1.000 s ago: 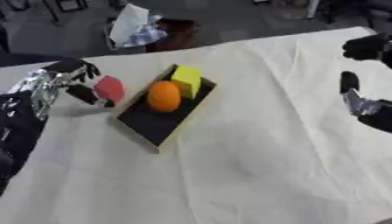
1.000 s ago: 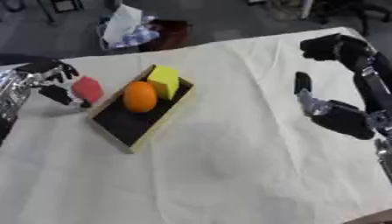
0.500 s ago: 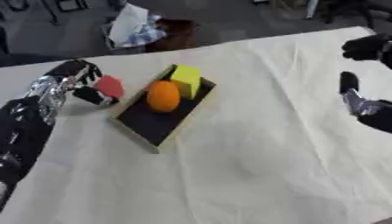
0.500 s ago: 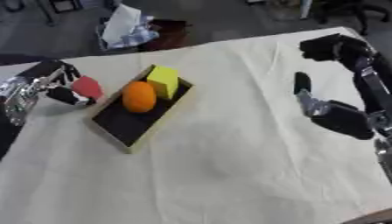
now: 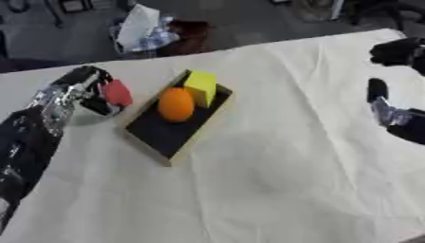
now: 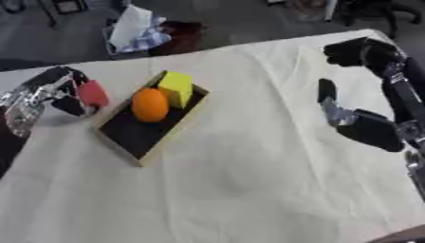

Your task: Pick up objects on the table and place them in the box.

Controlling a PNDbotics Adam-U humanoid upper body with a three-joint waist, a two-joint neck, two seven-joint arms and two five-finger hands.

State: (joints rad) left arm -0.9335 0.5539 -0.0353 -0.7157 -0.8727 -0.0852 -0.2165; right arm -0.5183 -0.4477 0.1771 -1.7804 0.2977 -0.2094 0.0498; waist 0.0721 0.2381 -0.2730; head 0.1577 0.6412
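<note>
The table is covered with a cream cloth, bare and lightly creased across its near part; the right hand shows at the right edge, raised off the cloth and well apart from everything else, holding nothing, though whether its fingers are straight or curled cannot be told; toward the left-middle lies the box, a shallow dark tray with a pale wooden rim, set askew on the cloth; its near half is bare dark floor, and in its far half sits an orange ball with a yellow block touching it on the far side, tilted against the far corner; just beside the box on its left, the left hand comes in from the left edge, fingers curled round a red object, which is resting on the cloth near the box's left rim and outside it; beyond the table's far edge stands a bin with white and blue bags on a dark floor.
</note>
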